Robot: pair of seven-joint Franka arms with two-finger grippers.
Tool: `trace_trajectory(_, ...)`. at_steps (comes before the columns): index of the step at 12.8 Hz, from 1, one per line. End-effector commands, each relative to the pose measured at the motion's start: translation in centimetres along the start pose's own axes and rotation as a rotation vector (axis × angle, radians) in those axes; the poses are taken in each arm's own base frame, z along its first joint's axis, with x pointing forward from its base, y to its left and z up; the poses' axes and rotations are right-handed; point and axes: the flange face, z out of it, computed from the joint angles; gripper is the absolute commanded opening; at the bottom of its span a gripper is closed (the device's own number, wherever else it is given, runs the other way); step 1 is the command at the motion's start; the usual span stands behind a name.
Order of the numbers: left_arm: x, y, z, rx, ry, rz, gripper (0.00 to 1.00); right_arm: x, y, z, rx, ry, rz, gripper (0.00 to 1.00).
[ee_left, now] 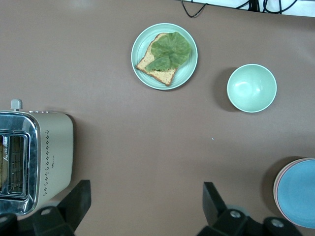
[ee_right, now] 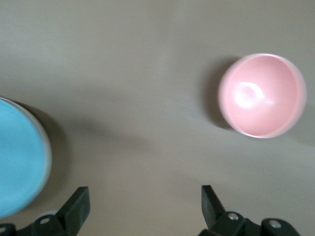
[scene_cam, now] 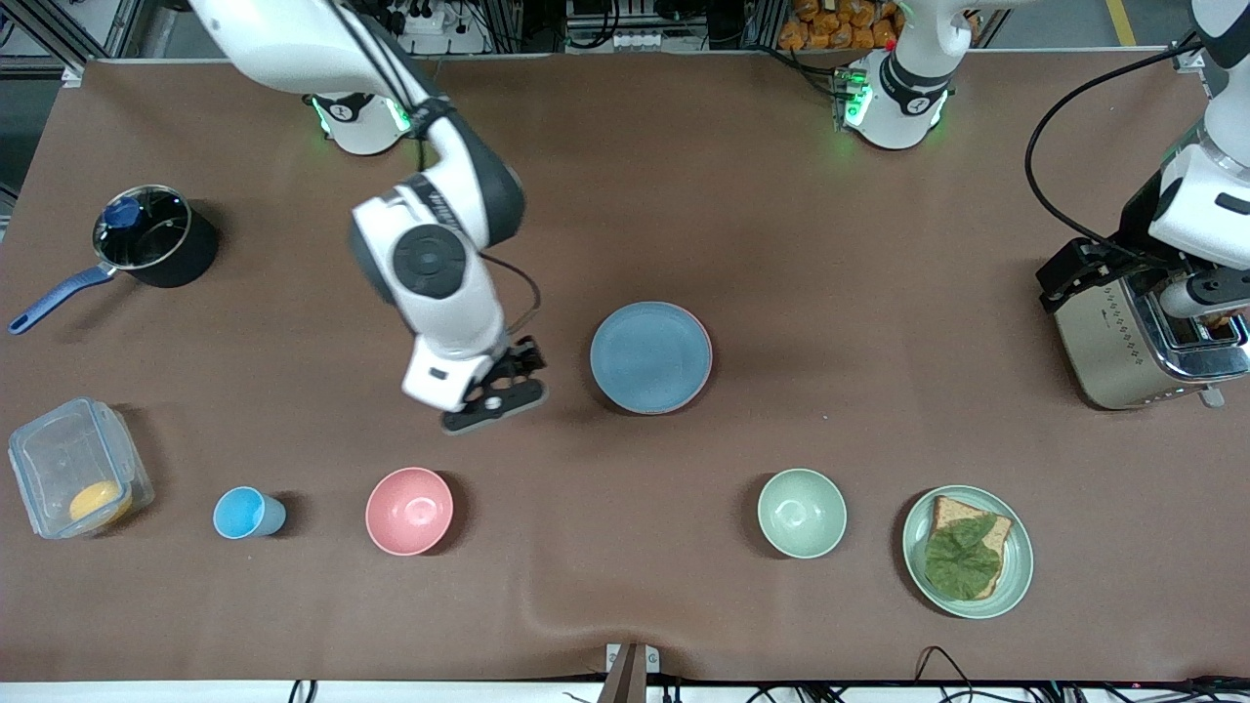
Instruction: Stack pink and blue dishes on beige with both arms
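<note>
With the blue plate [scene_cam: 650, 356] at frame centre already topping the stack, a pink rim showing beneath, stacking looked done; the right gripper [scene_cam: 508, 391], fingers apart and empty, hung beside it, the left gripper [ee_left: 142, 206], also apart, by the toaster [scene_cam: 1143, 332], so retreat seemed next.

Even overhead light, soft short shadows by dishes. Glare on toaster [scene_cam: 1143, 337] & pot lid [scene_cam: 145, 229]. Right wrist view motion-blurred; pink bowl [ee_right: 262, 95] smeared. Front & left wrist views sharp.
</note>
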Motion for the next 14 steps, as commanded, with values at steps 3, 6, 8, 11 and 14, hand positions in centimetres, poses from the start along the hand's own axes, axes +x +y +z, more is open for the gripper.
trace_trajectory(3, -0.4, -0.1, -0.9, -0.016, -0.006, 0.018, 1.00, -5.6, 11.1, -0.5, -0.005, -0.050, 0.110, 1.00)
trace_trajectory(6, -0.4, 0.0, -0.9, -0.017, -0.006, 0.020, 1.00, -7.4, 16.3, -2.7, 0.079, -0.050, 0.239, 1.00)
trace_trajectory(8, -0.4, 0.0, -0.9, -0.017, -0.006, 0.021, 1.00, -9.0, 17.3, -6.2, 0.081, -0.058, 0.267, 1.00)
trace_trajectory(11, -0.3, -0.2, -1.1, -0.016, -0.003, 0.018, 1.00, -11.9, 20.3, -11.6, 0.071, -0.035, 0.331, 1.00)
trace_trajectory(14, -0.3, -0.6, -1.7, -0.015, -0.008, 0.040, 1.00, -15.8, 23.5, -16.7, 0.157, -0.027, 0.433, 1.00)
